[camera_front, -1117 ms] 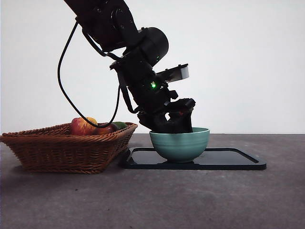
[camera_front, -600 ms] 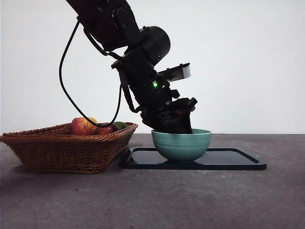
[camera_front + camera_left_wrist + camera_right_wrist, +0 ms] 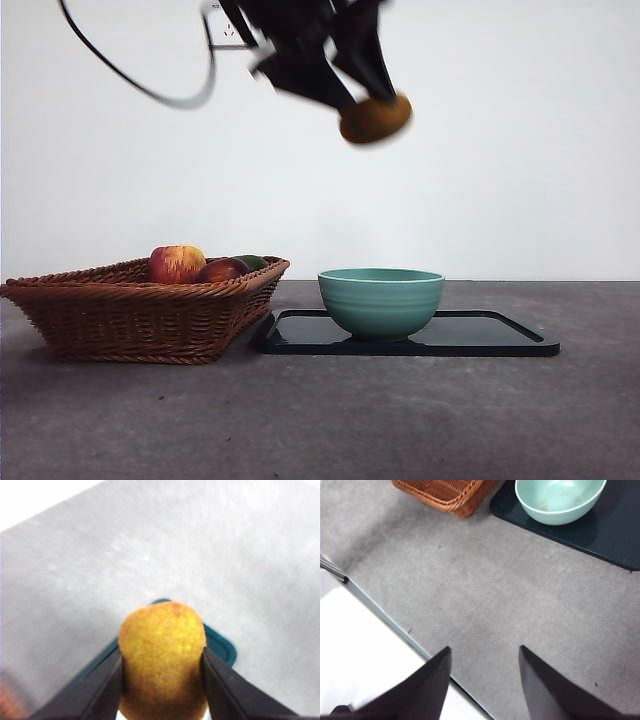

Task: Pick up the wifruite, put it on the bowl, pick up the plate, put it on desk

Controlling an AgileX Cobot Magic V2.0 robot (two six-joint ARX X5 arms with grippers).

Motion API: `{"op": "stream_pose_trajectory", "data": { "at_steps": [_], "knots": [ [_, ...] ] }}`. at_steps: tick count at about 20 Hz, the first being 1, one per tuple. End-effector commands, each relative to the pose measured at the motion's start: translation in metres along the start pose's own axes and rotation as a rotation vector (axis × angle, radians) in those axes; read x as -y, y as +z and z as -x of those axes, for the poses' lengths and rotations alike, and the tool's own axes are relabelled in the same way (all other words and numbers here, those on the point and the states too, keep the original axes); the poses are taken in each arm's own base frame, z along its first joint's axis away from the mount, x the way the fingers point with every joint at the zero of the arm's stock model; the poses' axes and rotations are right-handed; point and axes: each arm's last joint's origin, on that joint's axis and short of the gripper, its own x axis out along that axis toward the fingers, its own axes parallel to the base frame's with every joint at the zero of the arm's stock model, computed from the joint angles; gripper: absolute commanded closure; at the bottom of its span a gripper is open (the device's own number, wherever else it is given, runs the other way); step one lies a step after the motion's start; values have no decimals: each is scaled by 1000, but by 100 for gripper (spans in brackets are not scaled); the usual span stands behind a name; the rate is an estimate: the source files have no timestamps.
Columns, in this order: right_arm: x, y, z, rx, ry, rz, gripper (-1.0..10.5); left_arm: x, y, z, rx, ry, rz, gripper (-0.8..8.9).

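The left end effector (image 3: 372,100) has risen from the bowl (image 3: 381,300), jaws clamped on the wifruite (image 3: 375,118).

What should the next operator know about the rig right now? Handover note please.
Left gripper: shut on the wifruite, held high above the bowl.
Right gripper: open, empty, waiting over bare desk.
Bowl holds nothing, stands on the dark tray beside the wicker basket of other fruit.
Done: nothing placed; the wifruite is not in the basket.
Left: set it in the wicker basket, then move the tray onto the desk.
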Motion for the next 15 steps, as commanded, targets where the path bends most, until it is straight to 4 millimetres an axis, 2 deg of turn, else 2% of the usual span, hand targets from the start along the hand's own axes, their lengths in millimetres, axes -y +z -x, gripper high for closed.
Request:
{"op": "stream_pose_trajectory", "data": {
  "at_steps": [1, 4, 8, 11, 13, 15],
  "knots": [
    [-1, 2, 1, 8, 6, 6, 729, 2, 19, 42, 64, 76, 128, 659],
    [-1, 3, 1, 9, 6, 6, 729, 3, 24, 98, 72, 178, 219, 659],
    [-2, 3, 1, 18, 6, 11, 729, -3, 14, 148, 64, 292, 348, 659],
    [-2, 3, 1, 18, 6, 17, 729, -6, -11, 162, 69, 356, 414, 659],
    [-2, 3, 1, 18, 6, 17, 730, -9, -37, 160, 65, 383, 464, 659],
    [-2, 3, 1, 18, 6, 17, 729, -14, -67, 149, 37, 410, 495, 660]
  ]
}}
